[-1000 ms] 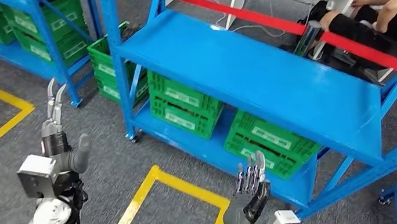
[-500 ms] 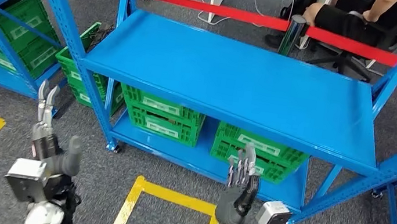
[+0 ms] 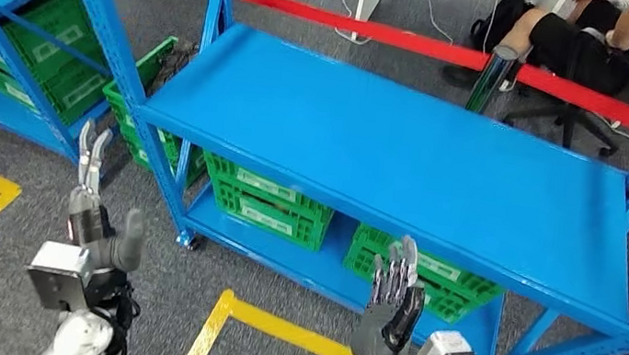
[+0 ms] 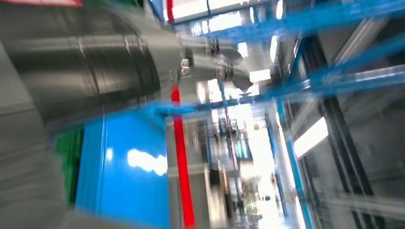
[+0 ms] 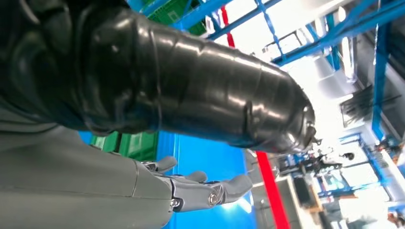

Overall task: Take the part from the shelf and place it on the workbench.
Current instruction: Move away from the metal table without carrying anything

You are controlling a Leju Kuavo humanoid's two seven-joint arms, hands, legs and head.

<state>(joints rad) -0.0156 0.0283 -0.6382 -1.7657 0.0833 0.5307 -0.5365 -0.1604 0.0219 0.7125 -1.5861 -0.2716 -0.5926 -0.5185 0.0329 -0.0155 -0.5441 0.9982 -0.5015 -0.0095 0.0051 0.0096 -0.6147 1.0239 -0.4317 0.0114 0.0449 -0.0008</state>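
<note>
I see my left hand raised empty, fingers straight, beside the shelf's blue corner post, and my right hand likewise empty and spread, just below its front edge; I cannot make out the part.

Ahead of me, green plastic crates with white labels occupy the lowest level of the blue rack, side by side. More green crates stand in the neighbouring rack to my left. Yellow floor tape marks the grey carpet. A red barrier strip runs behind, passing a polished metal post. A seated person occupies a black office chair beyond it.
</note>
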